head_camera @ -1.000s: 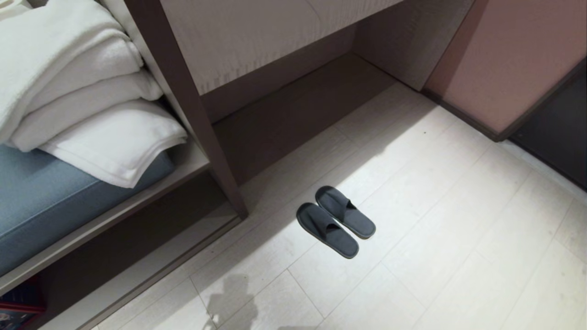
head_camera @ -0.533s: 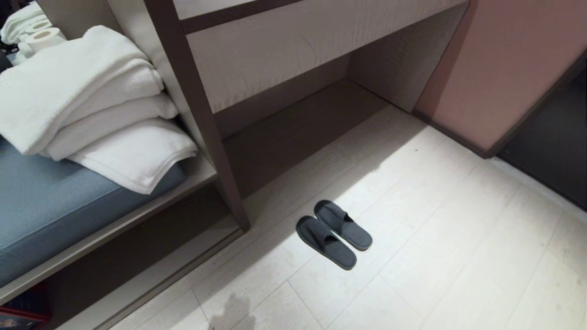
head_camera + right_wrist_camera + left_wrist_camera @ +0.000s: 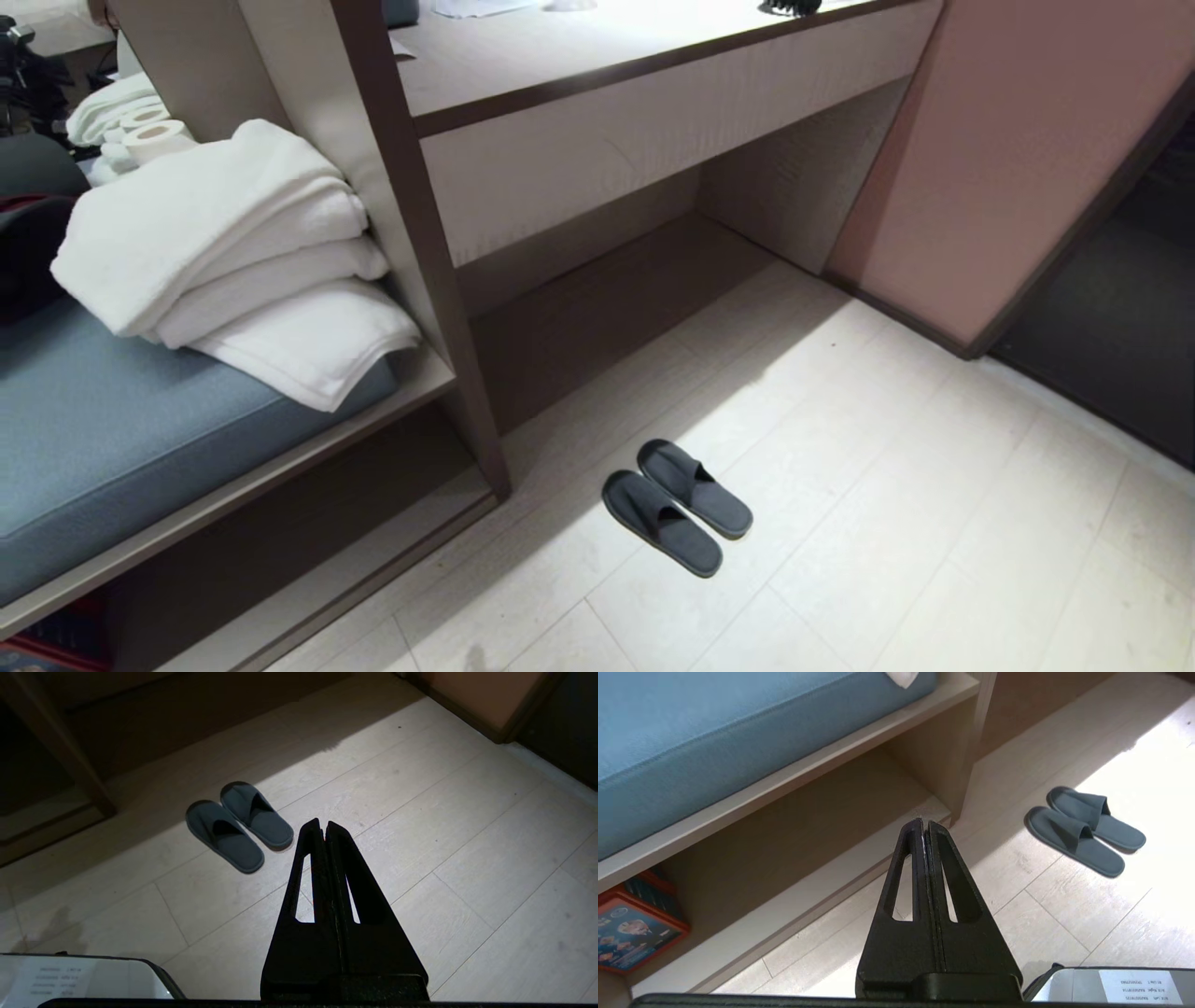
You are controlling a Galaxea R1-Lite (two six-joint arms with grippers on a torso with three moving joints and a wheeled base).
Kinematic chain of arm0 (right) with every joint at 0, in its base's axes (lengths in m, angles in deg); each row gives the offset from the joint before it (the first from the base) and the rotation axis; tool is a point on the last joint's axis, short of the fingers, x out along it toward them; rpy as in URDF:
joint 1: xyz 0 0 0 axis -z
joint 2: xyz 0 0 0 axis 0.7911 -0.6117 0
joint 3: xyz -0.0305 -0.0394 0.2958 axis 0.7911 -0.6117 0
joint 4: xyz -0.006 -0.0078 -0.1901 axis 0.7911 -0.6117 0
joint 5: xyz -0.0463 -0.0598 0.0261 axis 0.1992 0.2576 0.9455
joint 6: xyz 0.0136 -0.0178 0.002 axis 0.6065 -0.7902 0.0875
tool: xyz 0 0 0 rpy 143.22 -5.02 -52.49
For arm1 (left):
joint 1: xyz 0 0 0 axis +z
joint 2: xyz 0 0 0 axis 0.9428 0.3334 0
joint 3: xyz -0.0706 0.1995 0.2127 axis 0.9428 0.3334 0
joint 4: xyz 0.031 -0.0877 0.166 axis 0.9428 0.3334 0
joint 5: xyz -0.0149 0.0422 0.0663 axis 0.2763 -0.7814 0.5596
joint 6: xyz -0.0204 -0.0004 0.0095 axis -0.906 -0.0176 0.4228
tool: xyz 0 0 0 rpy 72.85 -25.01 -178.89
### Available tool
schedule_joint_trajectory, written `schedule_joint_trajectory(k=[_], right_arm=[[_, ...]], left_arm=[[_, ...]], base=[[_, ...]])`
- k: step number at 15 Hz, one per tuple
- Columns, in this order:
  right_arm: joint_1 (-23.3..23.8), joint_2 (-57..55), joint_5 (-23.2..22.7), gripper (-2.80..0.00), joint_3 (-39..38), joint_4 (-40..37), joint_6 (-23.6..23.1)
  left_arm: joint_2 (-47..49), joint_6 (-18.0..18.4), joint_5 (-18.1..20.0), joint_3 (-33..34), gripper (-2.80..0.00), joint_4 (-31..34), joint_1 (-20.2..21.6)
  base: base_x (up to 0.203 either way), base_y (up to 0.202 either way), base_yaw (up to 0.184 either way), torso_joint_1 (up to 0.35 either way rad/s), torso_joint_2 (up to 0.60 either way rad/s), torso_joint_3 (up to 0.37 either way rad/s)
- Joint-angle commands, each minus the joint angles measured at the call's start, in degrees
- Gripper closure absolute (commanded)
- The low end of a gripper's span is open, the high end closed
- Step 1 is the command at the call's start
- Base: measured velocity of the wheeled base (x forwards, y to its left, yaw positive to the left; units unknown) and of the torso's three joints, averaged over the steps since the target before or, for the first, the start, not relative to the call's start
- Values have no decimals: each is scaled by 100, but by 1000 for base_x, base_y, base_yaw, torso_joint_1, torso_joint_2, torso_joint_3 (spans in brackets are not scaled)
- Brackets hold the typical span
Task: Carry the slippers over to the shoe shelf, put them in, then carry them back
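The pair of dark grey fabric slippers [image 3: 677, 507] lies side by side on the pale floor [image 3: 915, 523]. The left gripper [image 3: 925, 826] and right gripper [image 3: 322, 826] are both closed, holding nothing. No writing is readable.

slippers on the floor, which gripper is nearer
Neither clearly: the left gripper and the right gripper both hang shut, apart from the slippers, one to each side.

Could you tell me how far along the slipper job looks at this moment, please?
Done: nothing visible. The slippers lie paired on the floor beside the bench's upright. In hand: nothing; left gripper and right gripper are shut and empty, above the floor. Left: pickup, shelving, return.
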Motion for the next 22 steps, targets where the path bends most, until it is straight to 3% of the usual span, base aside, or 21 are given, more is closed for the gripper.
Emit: schedule_joint_trajectory(k=[1, 22], right_arm=[[-1, -9, -1, 0, -1, 0, -9], [-1, 0, 7, 0, -10, 0, -30]], left_arm=[[0, -3, 0, 0, 0, -4, 5], [0, -6, 0, 0, 0, -6, 5]], base=[[0, 0, 0, 2, 2, 207], [0, 0, 0, 2, 3, 186]])
